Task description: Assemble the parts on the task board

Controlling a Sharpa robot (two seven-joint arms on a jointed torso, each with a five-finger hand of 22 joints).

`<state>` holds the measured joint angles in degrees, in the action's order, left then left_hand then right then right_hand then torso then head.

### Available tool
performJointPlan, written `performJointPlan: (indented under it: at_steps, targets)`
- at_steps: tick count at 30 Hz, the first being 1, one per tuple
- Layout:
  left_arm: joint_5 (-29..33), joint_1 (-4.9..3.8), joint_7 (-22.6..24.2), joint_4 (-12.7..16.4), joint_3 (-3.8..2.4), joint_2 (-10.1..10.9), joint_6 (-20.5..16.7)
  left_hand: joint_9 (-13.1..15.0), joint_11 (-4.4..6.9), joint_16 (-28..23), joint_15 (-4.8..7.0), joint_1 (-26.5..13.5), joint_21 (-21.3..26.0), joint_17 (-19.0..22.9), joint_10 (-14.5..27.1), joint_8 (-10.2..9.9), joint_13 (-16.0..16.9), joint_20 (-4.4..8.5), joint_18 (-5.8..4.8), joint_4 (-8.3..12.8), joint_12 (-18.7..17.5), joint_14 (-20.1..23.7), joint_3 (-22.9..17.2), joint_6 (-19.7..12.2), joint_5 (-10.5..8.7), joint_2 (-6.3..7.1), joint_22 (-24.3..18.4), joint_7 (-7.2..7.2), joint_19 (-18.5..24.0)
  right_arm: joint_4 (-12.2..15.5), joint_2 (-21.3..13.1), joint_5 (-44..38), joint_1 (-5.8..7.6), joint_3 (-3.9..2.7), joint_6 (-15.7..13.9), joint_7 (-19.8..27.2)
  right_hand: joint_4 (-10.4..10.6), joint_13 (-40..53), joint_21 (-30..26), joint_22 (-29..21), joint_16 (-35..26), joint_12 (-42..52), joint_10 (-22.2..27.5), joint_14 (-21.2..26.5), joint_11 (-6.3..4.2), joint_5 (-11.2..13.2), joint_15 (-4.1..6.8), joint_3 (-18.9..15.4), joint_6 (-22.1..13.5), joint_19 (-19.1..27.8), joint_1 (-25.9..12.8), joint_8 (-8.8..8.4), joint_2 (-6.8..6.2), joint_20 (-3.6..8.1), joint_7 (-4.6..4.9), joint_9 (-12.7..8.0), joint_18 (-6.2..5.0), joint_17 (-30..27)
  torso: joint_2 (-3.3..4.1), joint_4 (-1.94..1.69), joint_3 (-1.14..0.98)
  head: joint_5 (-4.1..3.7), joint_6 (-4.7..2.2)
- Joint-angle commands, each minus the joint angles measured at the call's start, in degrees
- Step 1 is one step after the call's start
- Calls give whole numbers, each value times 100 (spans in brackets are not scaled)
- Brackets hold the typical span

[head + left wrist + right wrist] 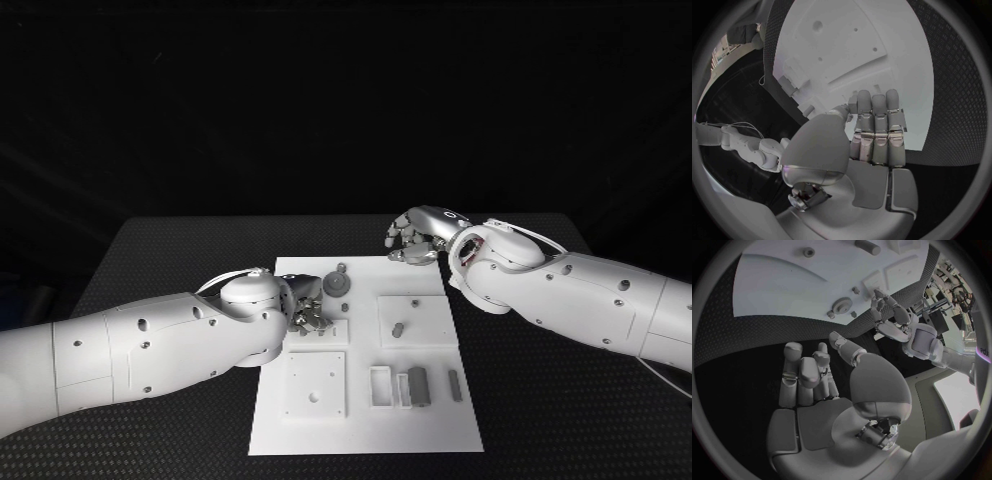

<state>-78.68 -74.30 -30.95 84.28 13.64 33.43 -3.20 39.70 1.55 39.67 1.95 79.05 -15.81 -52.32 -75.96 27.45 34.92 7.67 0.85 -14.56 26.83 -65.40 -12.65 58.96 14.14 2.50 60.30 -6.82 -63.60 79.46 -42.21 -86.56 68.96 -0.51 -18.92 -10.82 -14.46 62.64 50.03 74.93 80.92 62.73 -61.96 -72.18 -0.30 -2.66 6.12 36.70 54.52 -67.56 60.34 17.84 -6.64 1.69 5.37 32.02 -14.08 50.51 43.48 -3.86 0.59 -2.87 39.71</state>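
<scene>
Black table (173,250) – task board (433,420) between hands; gear (339,284) beside left hand (307,312).

The white left arm covers the left edge of the white rectangular task board (361,420) at centre frame. Its silver left hand (307,312) hides whatever lies beneath its fingers; contact there cannot be told.

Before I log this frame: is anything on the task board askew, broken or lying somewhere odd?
Nothing stands out. The task board lies flat on the black table, with no visible damage. A grey gear sits near its far edge, and grey bars lie near the front. The left hand hovers over the board; the right hand is beyond its far edge. The left most likely holds something; the right is empty.
</scene>
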Motion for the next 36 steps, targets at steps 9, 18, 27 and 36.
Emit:
performJointPlan:
  at_steps: [9,18,27,36]
  targets:
    - [-170,15,32,-44,-2,-30,169,23,59,120,29,-348,41,130,51,-14,3,19,66,42,36,58,-233,564,-209,142,61,531,-39,0,1,-16,1,-3,79,-16,48,-7,-31,72,-19,-21,27,20,26,-12,10,-9,40,11,-33,-39,-69,30,101,2,-92,-9,-1,2,-1,-10,28]
    - [-148,37,36,-65,-2,-47,196,34,57,175,30,-505,70,211,57,-30,-2,21,66,-75,37,76,-296,563,-324,267,92,528,-57,2,4,-16,1,-3,98,-24,57,-7,-32,72,-19,-21,28,21,26,-12,10,-8,42,10,-38,-41,-74,29,101,3,-92,-9,-3,-1,-1,-16,33]
    - [-141,37,43,-57,-3,-36,195,49,60,254,34,-731,104,314,52,-42,-8,26,69,-190,46,93,-367,573,-563,412,138,531,-92,-1,0,-16,1,-3,111,-32,67,-8,-34,73,-20,-22,30,22,27,-12,9,-7,38,10,-42,-46,-87,29,102,4,-92,-9,-2,-1,-2,-22,40]
    - [-133,37,40,-60,-3,-28,175,54,59,291,35,-842,128,365,55,-51,-13,27,67,-197,46,104,-423,576,-654,467,158,531,-103,-10,4,-16,0,-3,113,-37,71,-8,-36,73,-21,-23,31,22,27,-12,9,-3,34,10,-39,-50,-94,30,102,5,-92,-9,0,-4,1,-27,43]
